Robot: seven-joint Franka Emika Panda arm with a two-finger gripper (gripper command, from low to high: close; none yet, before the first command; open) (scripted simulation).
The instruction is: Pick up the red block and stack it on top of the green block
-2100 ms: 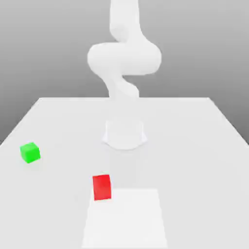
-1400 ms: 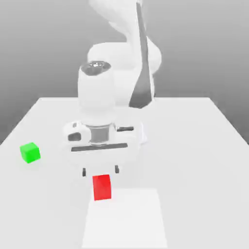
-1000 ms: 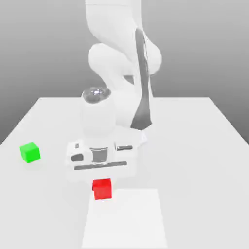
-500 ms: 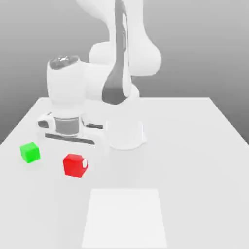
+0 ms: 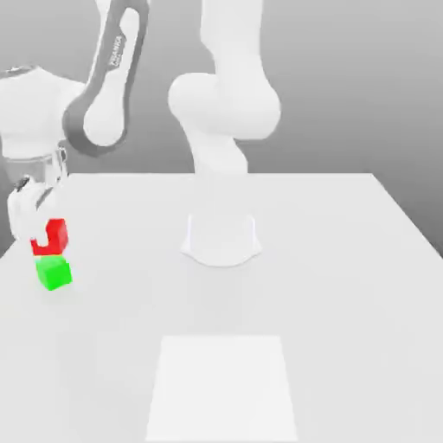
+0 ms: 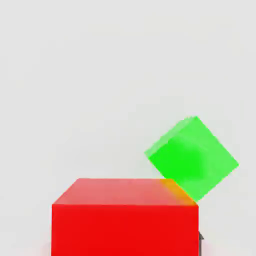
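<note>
At the exterior view's left, my gripper (image 5: pixel 45 235) is shut on the red block (image 5: pixel 52 235) and holds it in the air. The green block (image 5: pixel 54 273) rests on the white table just below the red one, with a small gap between them. In the hand view the red block (image 6: pixel 125 217) sits close to the camera and the green block (image 6: pixel 192 157) lies beyond it, turned at an angle and offset to one side of the red block.
The arm's white base (image 5: pixel 221 238) stands at the middle of the table (image 5: pixel 346 285). A slightly brighter white square patch (image 5: pixel 221 388) marks the table's front. The table's left edge runs close to the green block.
My gripper has carried the red block leftward and higher, from beside the green block to just above it. The green block has stayed in place.
</note>
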